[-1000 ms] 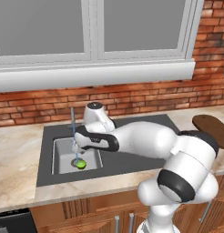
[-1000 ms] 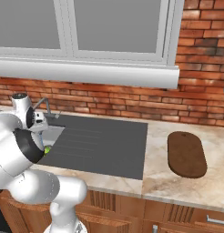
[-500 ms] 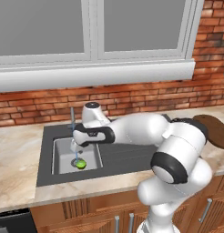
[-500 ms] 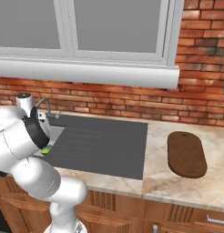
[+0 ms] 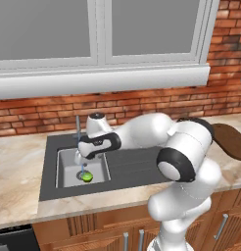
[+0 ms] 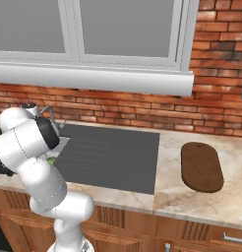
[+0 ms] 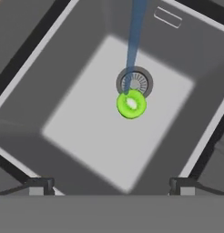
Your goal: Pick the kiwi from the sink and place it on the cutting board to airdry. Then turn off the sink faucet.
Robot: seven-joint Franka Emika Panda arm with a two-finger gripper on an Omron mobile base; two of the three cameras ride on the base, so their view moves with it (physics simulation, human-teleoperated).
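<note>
The kiwi is a bright green disc lying on the floor of the sink, touching the round drain. A blue stream of water runs down onto the drain beside it. My gripper hangs above the basin, open and holding nothing, its fingertips spread wide. From the left base view the gripper hovers over the sink, just above the kiwi and in front of the sink faucet. The cutting board lies bare on the counter, far right.
A dark-grey ribbed drainboard stretches between the basin and the board. A brick wall and a white window sill run behind the faucet. My own arm hides most of the basin in the right base view.
The arm's elbow has swung closer to the sink and the hand has edged slightly left over the basin. The kiwi has stayed put and the jaws have stayed wide.
</note>
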